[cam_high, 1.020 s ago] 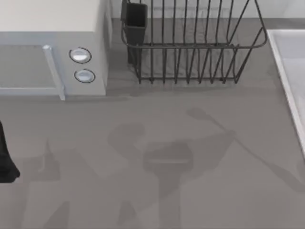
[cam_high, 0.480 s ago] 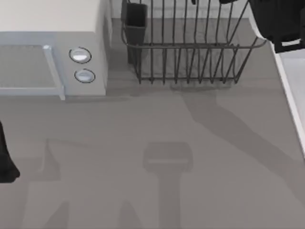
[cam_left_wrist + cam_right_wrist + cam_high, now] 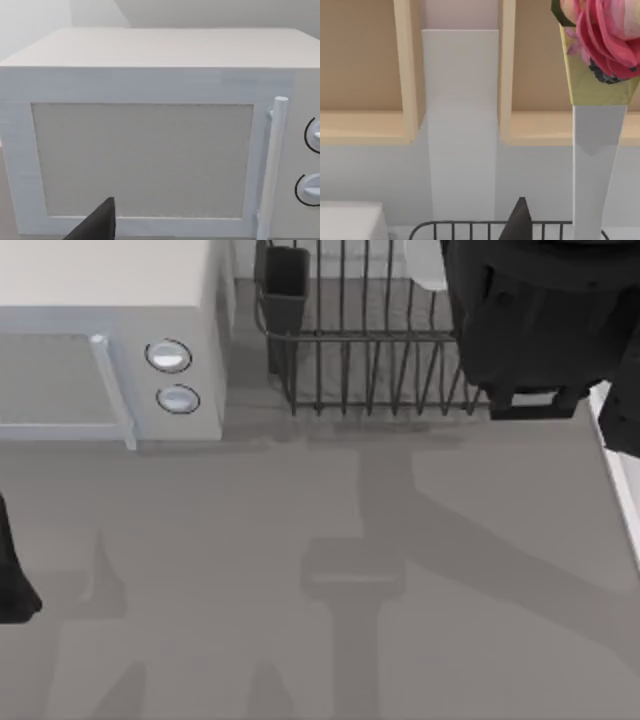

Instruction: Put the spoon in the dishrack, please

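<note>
Over the dishrack, top view: right arm's dark bulk covers the rack's right end, and its right gripper cannot be read as wide or narrow. A pale shape beside the arm, above the rack bars, may be the spoon; uncertain. Left arm is parked at the bench left edge, near the microwave. Left wrist view: microwave door and handle straight ahead of the left gripper, one dark finger visible, spread not readable. Right wrist view: one dark fingertip just above the rack's rim, with a shelf and a flower vase beyond. Judgement: delivery step, arm positioned over the rack. Next move calls for lowering between the bars, then release.
</note>
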You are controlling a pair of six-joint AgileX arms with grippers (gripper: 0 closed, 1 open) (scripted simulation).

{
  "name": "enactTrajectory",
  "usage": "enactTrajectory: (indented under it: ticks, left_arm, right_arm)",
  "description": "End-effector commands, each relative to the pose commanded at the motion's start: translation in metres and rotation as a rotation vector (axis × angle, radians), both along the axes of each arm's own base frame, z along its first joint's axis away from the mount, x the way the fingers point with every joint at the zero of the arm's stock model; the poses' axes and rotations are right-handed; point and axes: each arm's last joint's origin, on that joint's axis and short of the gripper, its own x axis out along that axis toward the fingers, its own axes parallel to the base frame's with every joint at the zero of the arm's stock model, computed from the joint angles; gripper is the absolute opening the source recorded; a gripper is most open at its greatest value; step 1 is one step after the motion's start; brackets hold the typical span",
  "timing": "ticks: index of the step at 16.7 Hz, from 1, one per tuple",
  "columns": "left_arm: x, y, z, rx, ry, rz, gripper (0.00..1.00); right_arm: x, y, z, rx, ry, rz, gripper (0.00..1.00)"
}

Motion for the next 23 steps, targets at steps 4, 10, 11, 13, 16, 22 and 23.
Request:
enactTrajectory:
  ticks: [4,10,11,13,16,22,23]
  left_arm:
    - [0.0,0.0,0.0,0.0,0.0,0.0,1.0]
    - [0.0,0.0,0.0,0.0,0.0,0.0,1.0]
    - [0.0,0.0,0.0,0.0,0.0,0.0,1.0]
    - [0.0,0.0,0.0,0.0,0.0,0.0,1.0]
    - [0.0,0.0,0.0,0.0,0.0,0.0,1.0]
    - [0.0,0.0,0.0,0.0,0.0,0.0,1.0]
    - [0.0,0.0,0.0,0.0,0.0,0.0,1.0]
  right_arm:
    - [0.002,0.0,-0.001,-0.004,0.003,0.0,0.0]
    - [0.052,0.025,-0.042,-0.01,0.008,0.004,0.0]
    - [0.069,0.029,-0.057,-0.005,0.006,0.005,0.0]
    - [0.107,0.033,-0.091,0.008,-0.003,0.006,0.0]
    - [0.159,0.023,-0.146,0.018,-0.015,0.004,0.0]
    - [0.2,-0.002,-0.2,0.0,0.0,0.0,0.0]
    - [0.2,-0.002,-0.2,0.0,0.0,0.0,0.0]
